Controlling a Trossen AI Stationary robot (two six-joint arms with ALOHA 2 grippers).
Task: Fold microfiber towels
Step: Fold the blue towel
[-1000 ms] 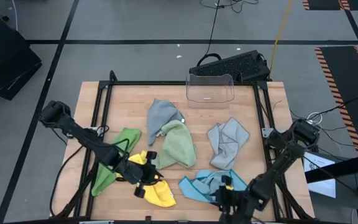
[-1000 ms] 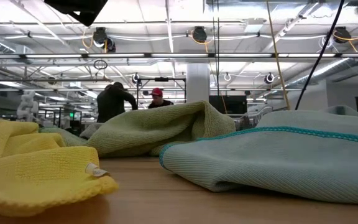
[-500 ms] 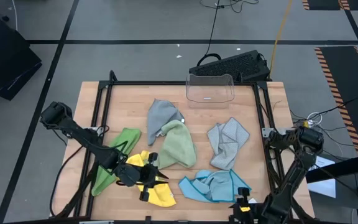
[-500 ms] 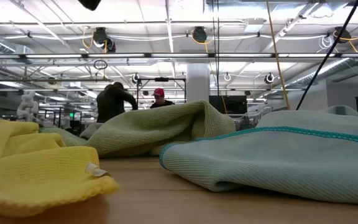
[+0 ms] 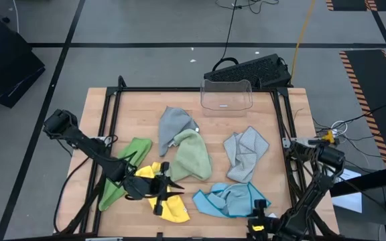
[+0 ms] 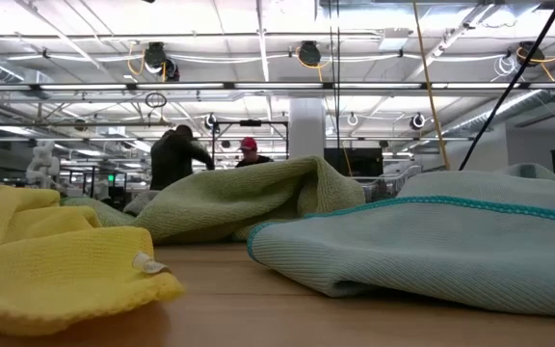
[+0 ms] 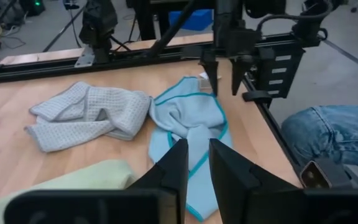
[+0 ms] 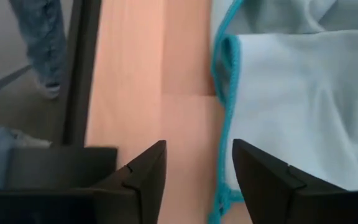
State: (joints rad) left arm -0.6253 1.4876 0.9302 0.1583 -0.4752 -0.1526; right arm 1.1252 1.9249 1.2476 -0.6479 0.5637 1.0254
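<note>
Six soft towels lie on the wooden table, all loose and crumpled, none folded flat. One grey towel sits near the middle, and the sage green towel lies on its near side, touching it. The second grey towel is toward the right edge. The light blue towel is by the front edge on the right, just in front of that grey one. The bright green towel is toward the left edge, and the yellow towel lies by the front edge beside it.

A clear plastic bin stands at the middle of the back edge. Nothing shows inside it.

The left gripper is over the yellow towel near the front edge. Its two fingers are close together with only a thin gap, and nothing is between them.

The right gripper is at the front edge near the right corner, just beside the light blue towel. Its fingers stand apart with bare wood between them. The teal hem of the light blue towel runs right next to one finger, but the gripper holds nothing.

Beyond the table, two people are far back in the room, and a leg in jeans is near the right corner.
</note>
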